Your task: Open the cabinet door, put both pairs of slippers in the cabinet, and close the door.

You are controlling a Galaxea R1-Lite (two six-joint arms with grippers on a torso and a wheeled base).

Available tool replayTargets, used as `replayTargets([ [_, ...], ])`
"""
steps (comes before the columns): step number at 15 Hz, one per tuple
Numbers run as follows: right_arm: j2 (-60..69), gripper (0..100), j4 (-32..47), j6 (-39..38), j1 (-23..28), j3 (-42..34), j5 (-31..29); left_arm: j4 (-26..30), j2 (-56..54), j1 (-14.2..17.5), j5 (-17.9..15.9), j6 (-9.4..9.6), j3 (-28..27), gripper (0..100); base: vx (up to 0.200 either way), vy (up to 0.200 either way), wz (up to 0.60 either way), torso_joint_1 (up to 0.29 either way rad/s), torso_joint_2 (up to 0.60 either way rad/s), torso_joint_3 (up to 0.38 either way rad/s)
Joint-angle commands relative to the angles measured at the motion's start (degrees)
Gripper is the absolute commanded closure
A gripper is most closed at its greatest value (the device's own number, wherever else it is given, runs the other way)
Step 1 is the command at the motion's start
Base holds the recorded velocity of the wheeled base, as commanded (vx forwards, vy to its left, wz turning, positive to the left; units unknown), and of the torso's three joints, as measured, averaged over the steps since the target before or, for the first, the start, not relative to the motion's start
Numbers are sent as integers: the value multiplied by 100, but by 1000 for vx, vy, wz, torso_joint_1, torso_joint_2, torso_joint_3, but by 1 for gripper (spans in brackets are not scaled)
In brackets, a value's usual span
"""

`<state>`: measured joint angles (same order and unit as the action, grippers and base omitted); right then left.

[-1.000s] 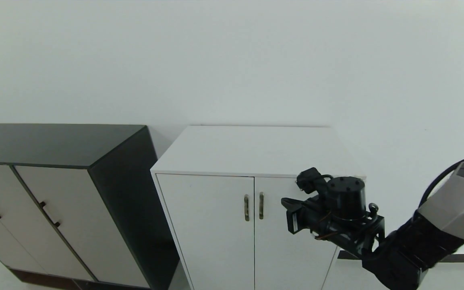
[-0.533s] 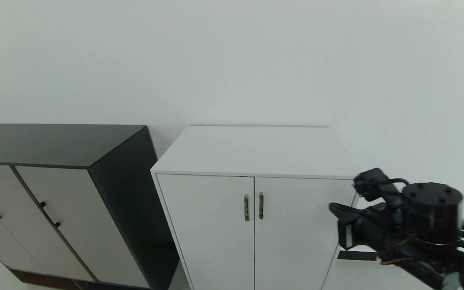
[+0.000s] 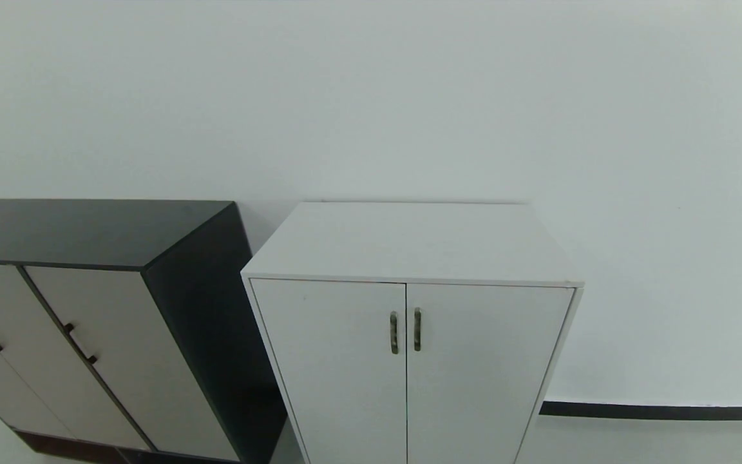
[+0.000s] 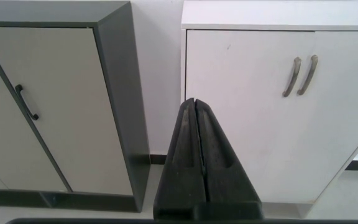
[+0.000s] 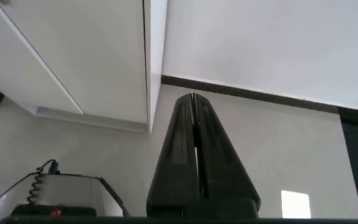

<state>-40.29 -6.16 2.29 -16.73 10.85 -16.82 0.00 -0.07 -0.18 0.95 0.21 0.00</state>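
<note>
The white box-shaped cabinet (image 3: 409, 241) with the flat top is standing against the pale wall (image 3: 371, 96). Its left door (image 3: 332, 367) and right door (image 3: 480, 367) are both lying flush and closed. The two slim metal bar handles (image 3: 394, 332) are hanging upright, side by side at the middle seam. On its left the black cabinet with beige doors (image 3: 203, 309) is standing just beside it, with a narrow gap between them.

The left gripper (image 4: 194, 102) is holding its two black fingers pressed together with nothing between them, and is pointing toward the left door, near that gap. The right gripper (image 5: 194, 98) is also holding its fingers pressed together and empty. It is hovering over the light floor (image 5: 291, 149), near a bottom corner of the white cabinet and the black skirting strip (image 5: 247, 93).
</note>
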Motion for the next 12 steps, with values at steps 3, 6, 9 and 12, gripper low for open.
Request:
replayTargets([
  [3, 2860, 100, 1275, 122, 345, -531, 944, 0, 7, 1, 2, -3, 0, 100, 0, 0, 0, 0, 0, 0],
  [6, 3097, 100, 1178, 114, 319, -689, 1146, 0, 7, 1, 2, -3, 0, 100, 0, 0, 0, 0, 0, 0],
  [9, 3370, 100, 1134, 105, 310, -716, 1287, 0, 7, 1, 2, -3, 0, 100, 0, 0, 0, 0, 0, 0],
  [12, 3484, 100, 967, 140, 301, -786, 1630, 0, 7, 1, 2, -3, 0, 100, 0, 0, 0, 0, 0, 0],
])
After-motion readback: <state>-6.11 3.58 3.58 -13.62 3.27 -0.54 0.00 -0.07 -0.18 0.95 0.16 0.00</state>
